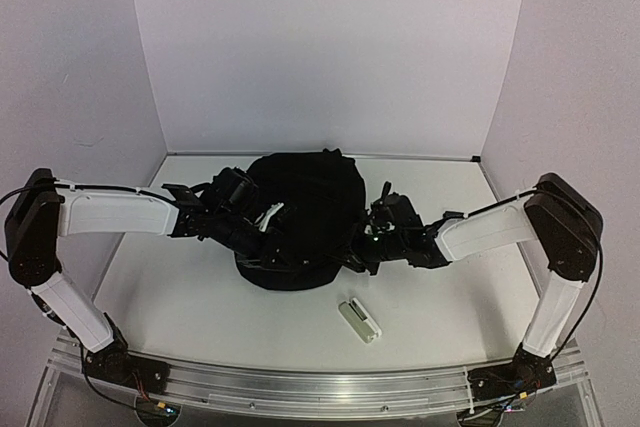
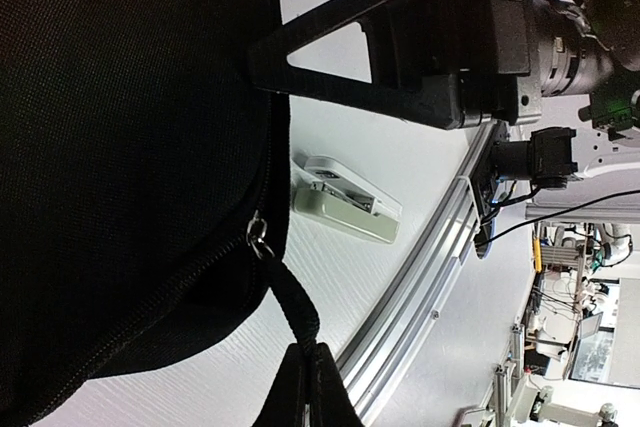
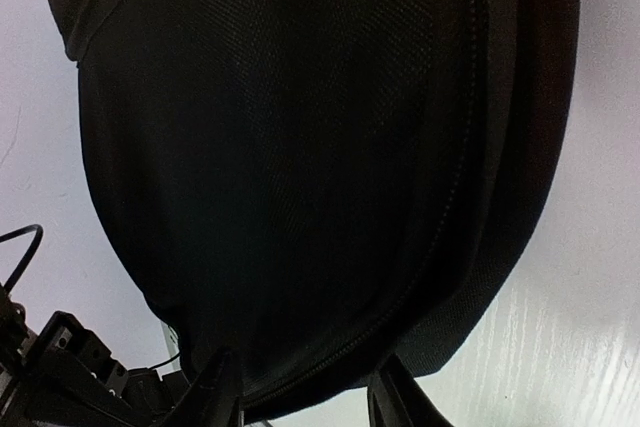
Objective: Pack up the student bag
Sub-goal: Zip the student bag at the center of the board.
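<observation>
- The student bag (image 1: 305, 212) is lying mid-way across the desk (image 1: 180, 297), hiding both grippers' tips from overhead.
- The left wrist view is showing the left gripper (image 2: 310, 387): its jaws, cut off by the frame edge, are clamping the bag's zipper pull strap (image 2: 290, 307).
- The right gripper (image 3: 305, 397) is straddling the bag's edge with its jaws partway apart; I cannot tell whether they are pinching it.
- A small white stapler-like item (image 2: 345, 202) is lying just beside the bag.

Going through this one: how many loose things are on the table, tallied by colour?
Black: 1, the student bag
White and pale green: 1, a small stapler-like item near the front rail
Total: 2
</observation>
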